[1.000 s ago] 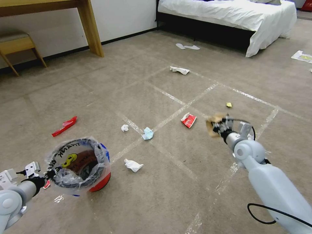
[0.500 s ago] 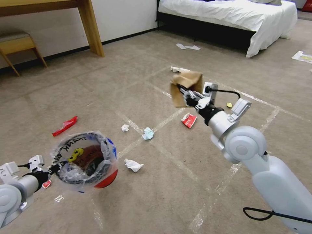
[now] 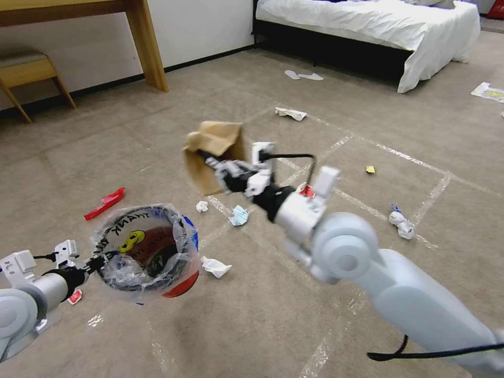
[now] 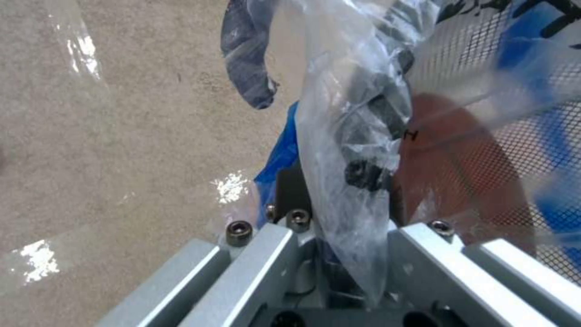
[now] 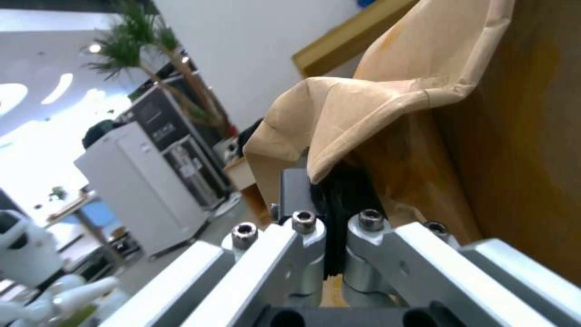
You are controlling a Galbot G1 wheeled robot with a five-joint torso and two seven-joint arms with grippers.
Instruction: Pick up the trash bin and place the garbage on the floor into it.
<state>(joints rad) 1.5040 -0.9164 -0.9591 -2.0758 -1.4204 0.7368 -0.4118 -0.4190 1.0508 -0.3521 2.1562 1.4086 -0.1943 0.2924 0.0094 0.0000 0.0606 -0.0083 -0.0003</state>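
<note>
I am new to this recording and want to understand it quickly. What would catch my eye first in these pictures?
First, the brown paper bag, pinched in the right tool and held in the air at the middle of the head view, above the floor. Next, the trash bin, red with a printed clear liner, held by its rim in the left tool, low on the robot's left. Tissues, a blue mask and a red wrapper lie scattered on the carpet.

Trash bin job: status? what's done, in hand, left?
Done: the left gripper holds the trash bin by its rim, off the floor. In hand: the right gripper is shut on the brown paper bag, in the air beyond the bin, not yet over its opening. Left on the floor: red wrapper, tissues, mask, yellow scrap, bottle.
</note>
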